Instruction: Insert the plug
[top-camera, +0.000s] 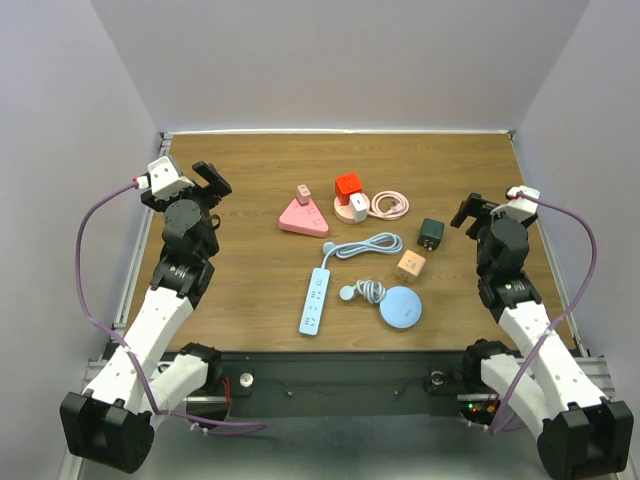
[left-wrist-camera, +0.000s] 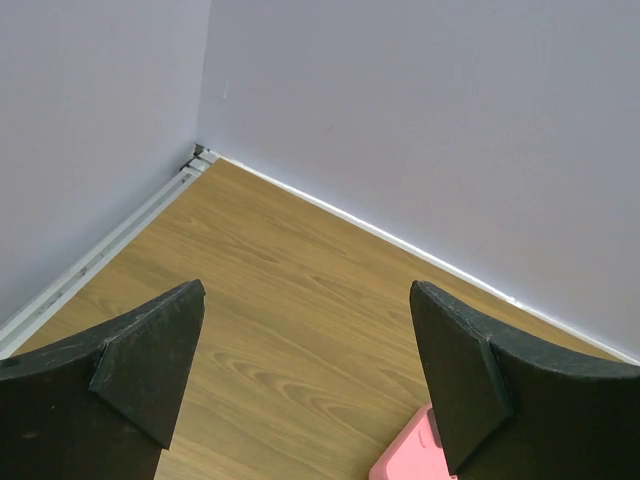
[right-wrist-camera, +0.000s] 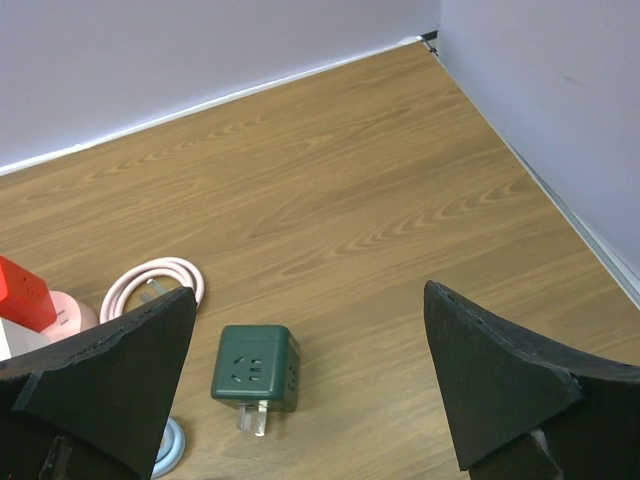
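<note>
No grip anywhere and nothing plugged in, so the very start of the job by the look of it.

Landmark for all below: the blue strip (top-camera: 315, 300), flat on the table (top-camera: 250, 160) with sockets up, so open to a straight downward push.

Just right of the strip, a white plug (top-camera: 347, 292) on a short cord from a blue reel (top-camera: 402, 307), loose and touching no socket. Likely the plug meant, though hard to say for sure, given a tan cube (top-camera: 411, 265) and a green cube (right-wrist-camera: 255, 368) further right of the strip, the green one with prongs bare.

Behind the strip, a pink triangle (top-camera: 302, 217), plus a red cube (top-camera: 347, 185) on a pink base (top-camera: 352, 210) beside a pink coil (top-camera: 390, 205).

Left gripper (top-camera: 212, 183) well left of and behind the strip, raised, jaws wide apart, empty. Aimed at bare wood and the back corner, so parked rather than reaching.

Right gripper (top-camera: 470, 212) well right of the strip, jaws likewise spread and empty, looking down on the green cube, so handy for a first grab there.

Probably next: right arm down to a plug, left free to steady the strip.
</note>
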